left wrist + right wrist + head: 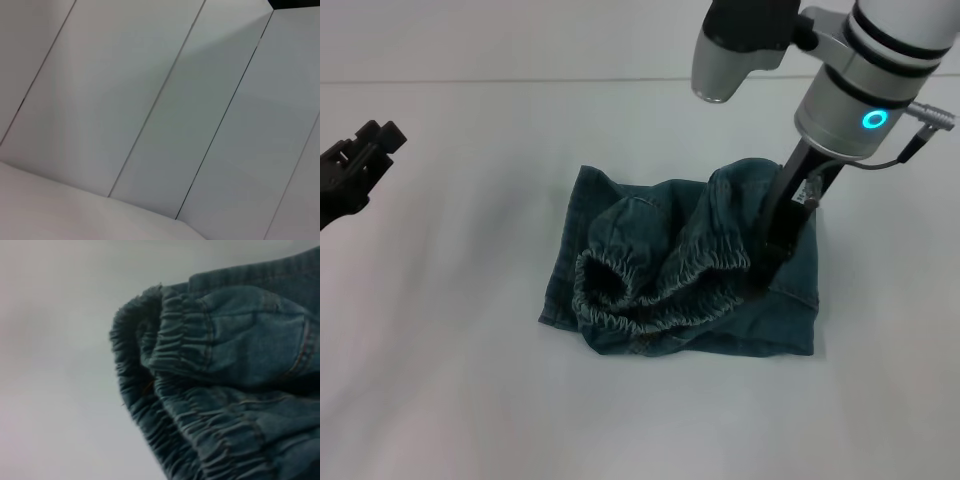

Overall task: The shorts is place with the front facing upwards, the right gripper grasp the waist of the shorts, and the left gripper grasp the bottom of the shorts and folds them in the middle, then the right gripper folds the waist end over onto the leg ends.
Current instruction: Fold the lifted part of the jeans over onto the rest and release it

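Shorts [680,275], blue denim, lying bunched mid-bench [440,380], already doubled lengthwise, elastic waist [650,290] gaping toward the front. Right pincer [770,262] pressed down into the cloth at the right side, not yet pinching the waist end to carry it over onto the leg ends; exact finger gap impossible to tell. Left pincer [365,150] parked far off at the left edge, fingers unreadable, camera facing only wall panels [150,100].

I was working in what looked like a lab or test booth: a plain white table [440,380] filled the frame, and pale seamed wall panels [165,110] rose behind it.
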Robot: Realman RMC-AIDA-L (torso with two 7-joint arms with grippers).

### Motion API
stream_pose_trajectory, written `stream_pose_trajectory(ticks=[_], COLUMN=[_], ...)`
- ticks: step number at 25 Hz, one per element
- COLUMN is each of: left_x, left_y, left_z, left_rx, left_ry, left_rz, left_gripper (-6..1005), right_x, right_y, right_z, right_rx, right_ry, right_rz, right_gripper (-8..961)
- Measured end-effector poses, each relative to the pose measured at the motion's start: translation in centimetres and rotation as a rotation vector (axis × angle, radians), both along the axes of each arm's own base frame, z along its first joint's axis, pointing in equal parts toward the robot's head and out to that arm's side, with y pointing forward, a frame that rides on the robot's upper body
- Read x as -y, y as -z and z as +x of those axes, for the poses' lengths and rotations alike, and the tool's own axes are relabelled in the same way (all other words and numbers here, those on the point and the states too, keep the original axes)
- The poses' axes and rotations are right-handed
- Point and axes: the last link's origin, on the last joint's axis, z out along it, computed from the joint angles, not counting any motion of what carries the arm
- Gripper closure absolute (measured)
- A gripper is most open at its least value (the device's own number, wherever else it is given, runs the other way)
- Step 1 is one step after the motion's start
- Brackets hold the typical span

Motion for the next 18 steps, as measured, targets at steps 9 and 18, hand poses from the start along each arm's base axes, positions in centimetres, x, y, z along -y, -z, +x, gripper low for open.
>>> stream_pose_trajectory(ticks=[9,18], left_x=[0.2,0.2], left_y=[0.1,0.2], left_z=[-0.1,-0.3], left_rx=[0.002,0.002], left_ry=[-0.008,-0.018], left_rz=[0.0,0.0], left_gripper=[680,680], right_x=[-0.7,-0.8], right_y=[0.7,1.2], right_z=[-0.6,-0.4], right_rx=[-0.05,-0.059], right_ry=[-0.034,-0.036], right_rz=[0.04,0.037], right_gripper=[217,538])
